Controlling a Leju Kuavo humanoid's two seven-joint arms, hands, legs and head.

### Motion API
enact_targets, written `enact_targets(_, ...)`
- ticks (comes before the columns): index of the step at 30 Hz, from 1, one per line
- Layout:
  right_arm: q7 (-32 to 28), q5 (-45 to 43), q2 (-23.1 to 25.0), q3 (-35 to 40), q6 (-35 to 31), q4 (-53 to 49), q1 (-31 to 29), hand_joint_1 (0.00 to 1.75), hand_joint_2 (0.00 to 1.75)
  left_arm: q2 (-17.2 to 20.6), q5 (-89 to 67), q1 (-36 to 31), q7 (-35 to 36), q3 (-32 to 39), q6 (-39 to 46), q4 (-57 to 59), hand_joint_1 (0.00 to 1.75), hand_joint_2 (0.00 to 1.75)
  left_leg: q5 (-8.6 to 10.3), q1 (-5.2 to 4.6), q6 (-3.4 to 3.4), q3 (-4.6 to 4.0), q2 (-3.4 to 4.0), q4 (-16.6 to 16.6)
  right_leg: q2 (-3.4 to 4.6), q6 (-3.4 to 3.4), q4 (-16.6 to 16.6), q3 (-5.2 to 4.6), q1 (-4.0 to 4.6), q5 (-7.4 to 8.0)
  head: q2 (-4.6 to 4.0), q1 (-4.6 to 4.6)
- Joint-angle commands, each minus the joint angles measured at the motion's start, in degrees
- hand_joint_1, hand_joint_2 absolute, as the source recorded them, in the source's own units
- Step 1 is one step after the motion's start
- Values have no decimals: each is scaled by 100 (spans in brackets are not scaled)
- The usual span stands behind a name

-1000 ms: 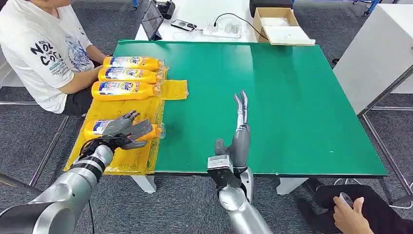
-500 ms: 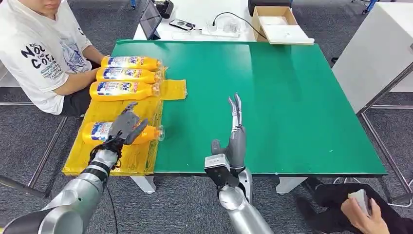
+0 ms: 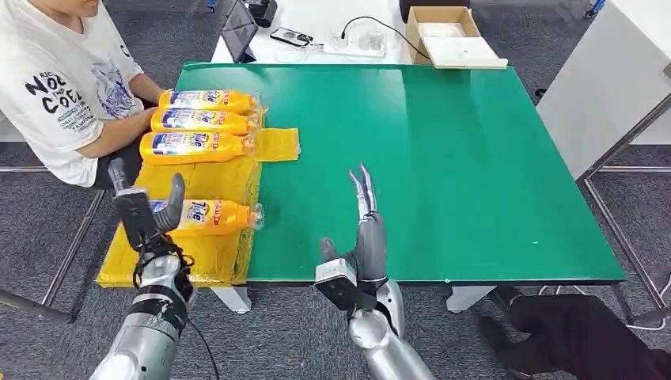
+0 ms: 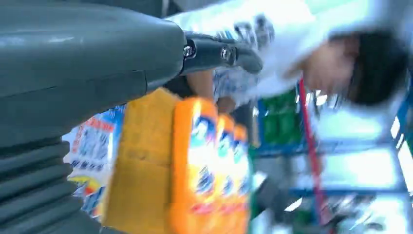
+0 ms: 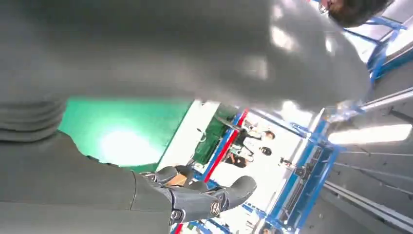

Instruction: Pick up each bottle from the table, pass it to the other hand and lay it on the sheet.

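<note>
— Four orange plastic detergent bottles lay on their sides on the yellow plastic sheet (image 3: 202,261) at the left end of the green table (image 3: 443,158). Did you log their order?

— Yes. Three sat close together at the far end: the farthest bottle (image 3: 207,100), the second bottle (image 3: 202,121) just beside it, the third bottle (image 3: 194,146) next. The nearest bottle (image 3: 207,215) lay apart from them, closer to the table's front edge, cap pointing toward the green surface.

— Anyone on that side?

— A seated person in a white printed T-shirt (image 3: 59,87), at the far left, forearm near the three grouped bottles.

— And the left hand (image 3: 144,210)?

— Raised upright at the sheet's left edge, fingers apart, holding nothing. It stood in front of the base of the nearest bottle in the head view; touching or apart, I could not tell. The left wrist view was blurred: orange bottles and sheet beyond the thumb.

— Moving right?

— The right hand (image 3: 362,229) stood edge-on over the table's front edge, near the middle, fingers straight and close together, pointing away from the robot, thumb out to the side. Nothing in it. Well apart from the sheet.

— Beyond the table?

— A white bench with a tablet (image 3: 236,30), a white power strip (image 3: 354,47) with black cable, and an open cardboard box (image 3: 451,36).
</note>
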Motion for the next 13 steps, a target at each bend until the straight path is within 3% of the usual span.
enact_targets(1, -20, 397, 2, -892, -450, -1934, 1358, 0, 175, -733, 866, 2191, 26, -1560, -1024, -3306, 0, 175, -13, 2, 4, 12, -32, 2, -35, -6, -7, 26, 4, -20, 0, 0)
enact_targets(3, -20, 321, 152, -1306, -450, -2554, 1838, 0, 175, -726, 1104, 2764, 26, -1754, -1096, -3337, 0, 175, -23, -6, 10, 16, -48, 4, -37, -3, -5, 34, -5, -32, 0, 4)
enact_targets(8, -20, 249, 205, -1550, -450, -2847, 2086, 0, 175, -687, 1324, 3003, 26, -1650, -1286, -3152, 0, 175, -79, -5, 16, 64, -18, 9, -16, -6, -8, 83, -1, -60, 0, 0)
enact_targets(11, -20, 119, 226, -1737, -450, -3088, 2407, 0, 175, -693, 1354, 3400, 26, -1584, -1258, -3246, 0, 175, -49, -13, 12, 22, -27, -5, -21, 5, -12, 32, -11, -36, 0, 0)
enact_targets(13, -20, 31, 241, -1795, -450, -3157, 2530, 0, 175, -698, 1273, 3574, 26, -1516, -1243, -3375, 0, 175, -66, -10, 7, 48, -22, -3, -17, -2, -14, 59, -6, -52, 0, 0)
